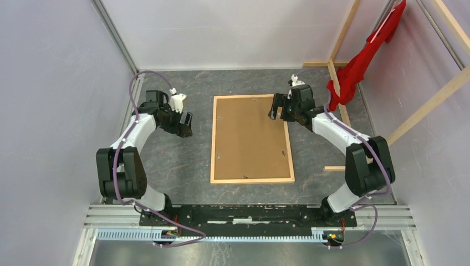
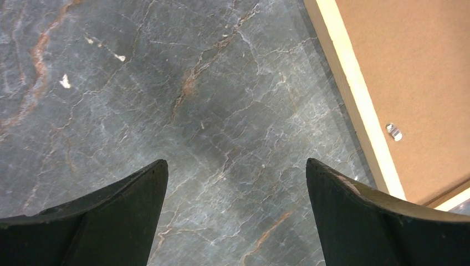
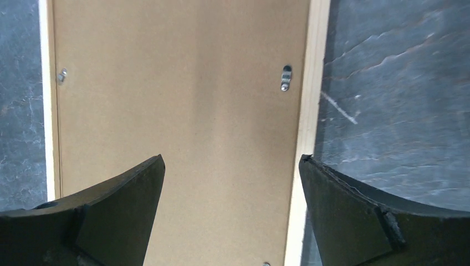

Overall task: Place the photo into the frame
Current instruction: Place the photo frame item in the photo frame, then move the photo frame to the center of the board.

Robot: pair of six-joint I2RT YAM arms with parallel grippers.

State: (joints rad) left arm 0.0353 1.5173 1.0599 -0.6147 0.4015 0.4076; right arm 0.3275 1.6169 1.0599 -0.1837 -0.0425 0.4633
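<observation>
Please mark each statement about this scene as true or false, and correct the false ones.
1. The frame lies flat on the table with its brown backing board facing up. True.
2. The left gripper is shut on the frame's edge. False: it is open and holds nothing, above bare table to the left of the frame.
3. The right gripper is open above the frame's right edge. True.
4. The photo lies on top of the backing board. False: no photo shows in any view.
5. A red cloth hangs at the left side of the scene. False: it hangs at the far right.
</observation>
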